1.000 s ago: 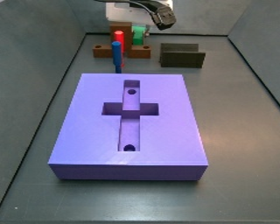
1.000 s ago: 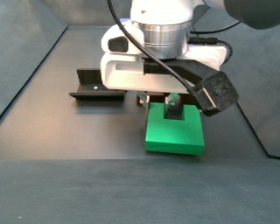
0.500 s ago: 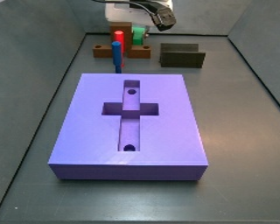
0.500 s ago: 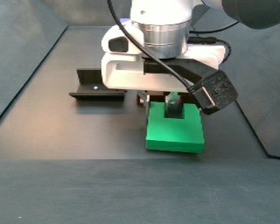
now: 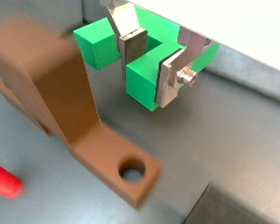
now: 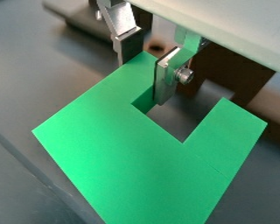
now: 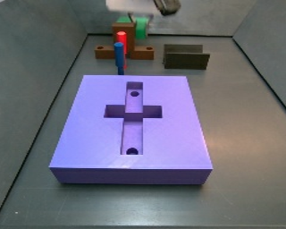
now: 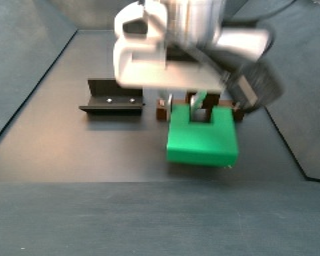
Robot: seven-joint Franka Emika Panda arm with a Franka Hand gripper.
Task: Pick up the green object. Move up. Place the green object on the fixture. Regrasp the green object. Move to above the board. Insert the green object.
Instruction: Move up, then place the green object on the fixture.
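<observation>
The green object [image 7: 142,27] is at the back, beside the orange-brown stand, and looks raised off the floor. It shows large and blurred in a side view [image 8: 203,145]. My gripper [image 7: 140,15] is over it. In both wrist views the gripper [image 5: 152,79] [image 6: 143,80] is shut on one prong of the green object [image 5: 140,83] [image 6: 119,149], with one finger in the notch. The fixture [image 7: 185,57] [image 8: 112,100] stands on the floor apart from it. The purple board [image 7: 170,134] lies in the middle with its cross slot uncovered.
A red peg [image 7: 121,38] and a blue cylinder [image 7: 118,55] stand in front of the orange-brown stand, right beside the green object. Grey walls enclose the floor on the sides and back.
My gripper has risen and taken the green object up with it. The green object now sits higher and blurred in the side views. Nothing else has moved.
</observation>
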